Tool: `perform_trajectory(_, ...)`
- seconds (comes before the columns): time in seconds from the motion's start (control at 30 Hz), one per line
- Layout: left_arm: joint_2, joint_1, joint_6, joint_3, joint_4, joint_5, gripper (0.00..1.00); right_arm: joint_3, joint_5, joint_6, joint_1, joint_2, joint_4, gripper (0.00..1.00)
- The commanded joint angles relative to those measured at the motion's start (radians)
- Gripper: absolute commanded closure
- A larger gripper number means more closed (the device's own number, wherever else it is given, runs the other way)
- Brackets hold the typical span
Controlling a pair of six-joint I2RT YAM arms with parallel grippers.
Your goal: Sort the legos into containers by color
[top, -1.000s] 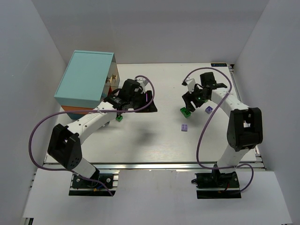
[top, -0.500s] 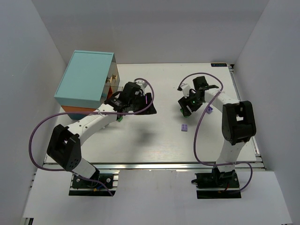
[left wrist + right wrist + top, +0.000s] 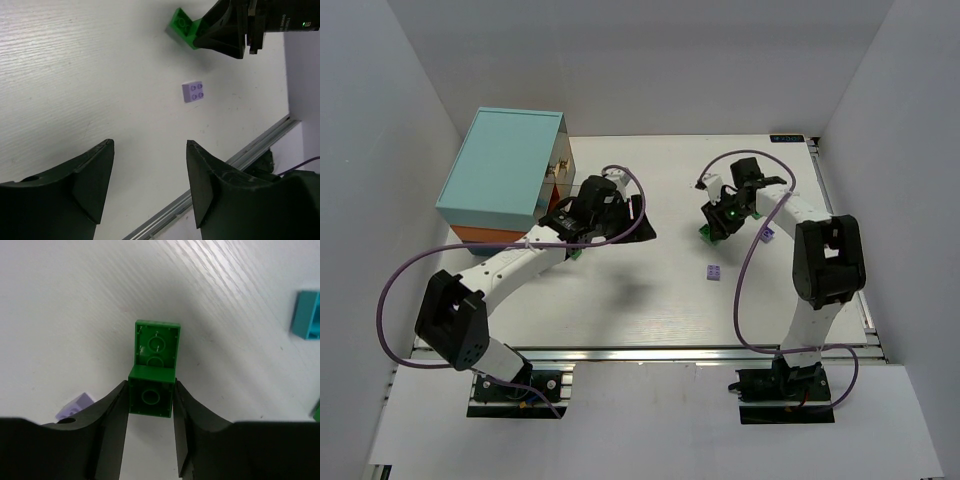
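In the right wrist view my right gripper [image 3: 150,386] is shut on a green lego [image 3: 151,399], one jaw pressed to each side; a second green part [image 3: 157,342] joins it in front. From above, that gripper [image 3: 719,217] sits right of centre over the green lego [image 3: 704,234]. My left gripper [image 3: 150,150] stands open with nothing between its fingers, hovering near the containers' cabinet [image 3: 505,170]. The left wrist view looks across at a pale purple lego [image 3: 193,92], the green lego [image 3: 182,26] and my right gripper [image 3: 235,25].
A pale purple lego [image 3: 714,271] lies mid-table and another [image 3: 767,233] beside the right arm. A small green lego [image 3: 576,253] lies under the left forearm. A cyan lego [image 3: 307,315] shows at the right wrist view's right edge, and a purple lego [image 3: 75,406] lies left of the jaws.
My right gripper has shifted slightly left onto the green lego and closed on it. My left gripper has opened slightly.
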Motion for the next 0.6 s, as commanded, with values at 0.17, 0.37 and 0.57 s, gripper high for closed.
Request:
perform_trajectory(0.17,0.019,0.014,-0.129,-0.005,0.273,0.157,0.25,0.104,-0.534,-0.242,-0.013,-0.171,-0.109,1.00)
perform_trajectory(0.37,0.081,0.014,-0.193,0.049,0.370,0.259,0.23,0.077,-0.689,-0.351,-0.004,-0.226,-0.100,1.00)
perform_trajectory(0.57,0.122,0.014,-0.227,0.078,0.436,0.299,0.21,0.077,-0.747,-0.449,0.005,-0.246,-0.146,1.00)
